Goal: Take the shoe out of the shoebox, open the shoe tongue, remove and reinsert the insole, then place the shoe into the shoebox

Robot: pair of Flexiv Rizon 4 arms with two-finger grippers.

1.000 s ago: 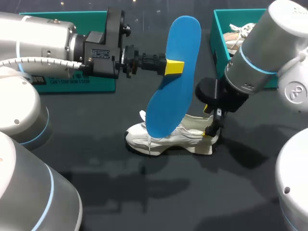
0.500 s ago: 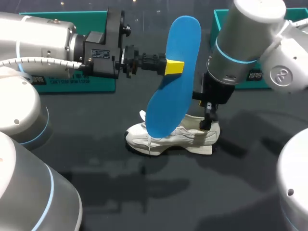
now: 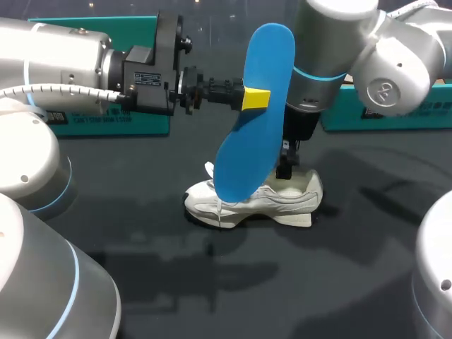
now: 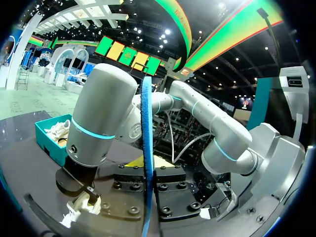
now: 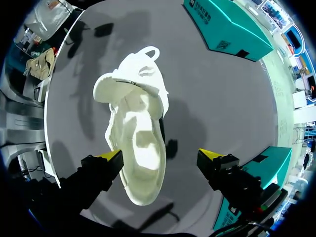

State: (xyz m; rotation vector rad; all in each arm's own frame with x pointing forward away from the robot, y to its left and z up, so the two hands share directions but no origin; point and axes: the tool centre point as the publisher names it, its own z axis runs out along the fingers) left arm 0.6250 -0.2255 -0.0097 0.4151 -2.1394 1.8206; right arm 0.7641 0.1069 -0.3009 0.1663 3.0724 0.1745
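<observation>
My left gripper (image 3: 254, 99) is shut on a blue insole (image 3: 251, 134) and holds it upright above the table, over the shoe. In the left wrist view the insole (image 4: 146, 148) shows edge-on between the pads of the left gripper (image 4: 146, 170). The white shoe (image 3: 254, 201) lies on the black table. My right gripper (image 3: 285, 167) hangs just above the shoe's right end, open. In the right wrist view the shoe (image 5: 136, 138) lies under the right gripper (image 5: 162, 156), nearer one yellow tip, and neither fingertip touches it.
A teal shoebox part (image 3: 99, 121) lies at the back left. Another teal box (image 3: 395, 113) at the back right is mostly hidden by my right arm; the left wrist view shows it as a shoebox (image 4: 49, 136) holding a second shoe.
My right arm has swung left and toward the back, from beside the shoe's right end to above it, and now covers the right box. The left arm and insole have not moved.
</observation>
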